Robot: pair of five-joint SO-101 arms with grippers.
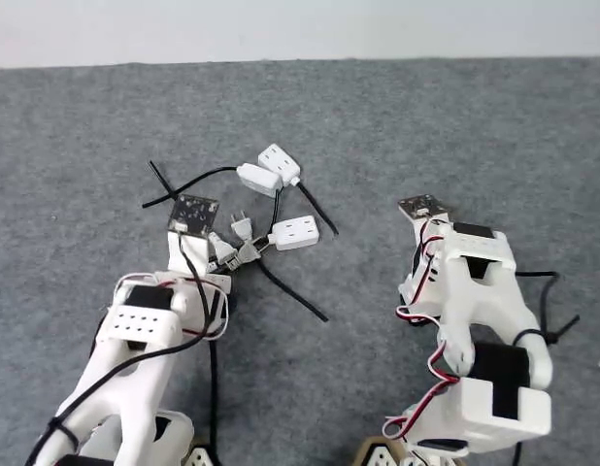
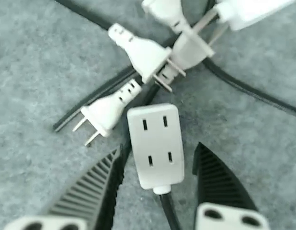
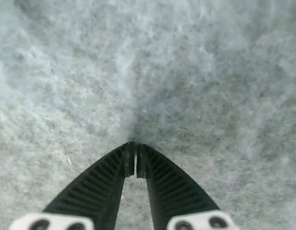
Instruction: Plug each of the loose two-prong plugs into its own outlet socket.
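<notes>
Grey carpet (image 1: pixel 426 126) — pale wall (image 1: pixel 300 29) behind

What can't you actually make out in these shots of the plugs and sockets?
Left wrist view: far socket cut by the picture's edge, slots unseen.
Left wrist view: two crossed plugs overlap and blur; whether their prongs touch is unclear.
High view: black cords cross in the tangle; which cord feeds which socket is untraceable.

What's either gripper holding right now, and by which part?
Nothing. Left gripper is open, straddling a white outlet socket but not closed on it; right gripper is shut, empty, over bare carpet.
</notes>
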